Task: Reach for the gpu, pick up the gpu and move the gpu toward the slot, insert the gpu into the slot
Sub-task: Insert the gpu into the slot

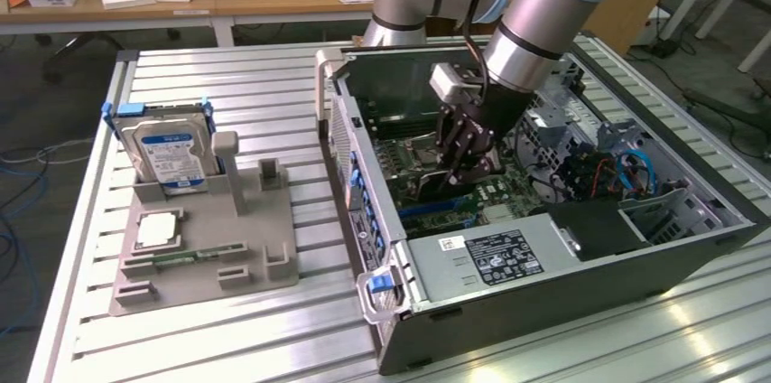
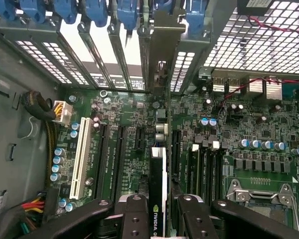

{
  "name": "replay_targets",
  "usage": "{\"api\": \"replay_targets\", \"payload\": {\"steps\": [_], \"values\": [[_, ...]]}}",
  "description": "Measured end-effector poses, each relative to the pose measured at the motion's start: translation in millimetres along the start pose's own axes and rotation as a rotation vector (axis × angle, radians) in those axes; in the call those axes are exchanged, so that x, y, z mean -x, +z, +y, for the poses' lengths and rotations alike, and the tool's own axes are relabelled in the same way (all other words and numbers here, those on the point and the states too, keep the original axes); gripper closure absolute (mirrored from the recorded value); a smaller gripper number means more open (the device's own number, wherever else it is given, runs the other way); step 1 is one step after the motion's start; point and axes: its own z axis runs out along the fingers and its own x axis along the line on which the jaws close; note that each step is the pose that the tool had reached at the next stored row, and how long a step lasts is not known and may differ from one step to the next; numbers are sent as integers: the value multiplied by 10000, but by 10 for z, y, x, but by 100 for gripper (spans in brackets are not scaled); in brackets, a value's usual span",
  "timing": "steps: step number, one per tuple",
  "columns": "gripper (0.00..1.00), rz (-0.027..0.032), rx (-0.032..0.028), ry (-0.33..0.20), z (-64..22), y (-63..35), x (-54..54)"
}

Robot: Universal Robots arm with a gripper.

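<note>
My gripper [image 1: 468, 162] is down inside the open computer case [image 1: 543, 256], over the motherboard [image 2: 124, 114]. It is shut on the gpu [image 2: 158, 174], a thin dark card that stands edge-on between the two black fingers [image 2: 134, 219]. The card's silvery bracket [image 2: 162, 45] reaches into the row of rear openings with blue clips. The card's lower edge lies along a line between long black slots [image 2: 118, 159] on the green board. I cannot tell whether it is seated in a slot. In the exterior view the gpu [image 1: 436, 186] is a dark shape under the gripper.
A white card slot [image 2: 82, 157] and yellow-black cables [image 2: 40, 107] lie to one side, the metal processor socket [image 2: 261, 191] to the other. Outside the case, a grey fixture [image 1: 205, 238] holds a blue-labelled hard drive [image 1: 169, 153], a chip [image 1: 157, 229] and a green memory stick [image 1: 181, 259].
</note>
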Motion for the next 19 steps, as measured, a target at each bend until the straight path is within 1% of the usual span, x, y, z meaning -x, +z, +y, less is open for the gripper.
{"api": "replay_targets", "payload": {"steps": [10, 14, 19], "values": [[73, -5, -1, 5, -5, 16, 1], [73, -7, 0, 2, -37, 9, -1], [73, -3, 3, 5, -40, 10, -3]]}}
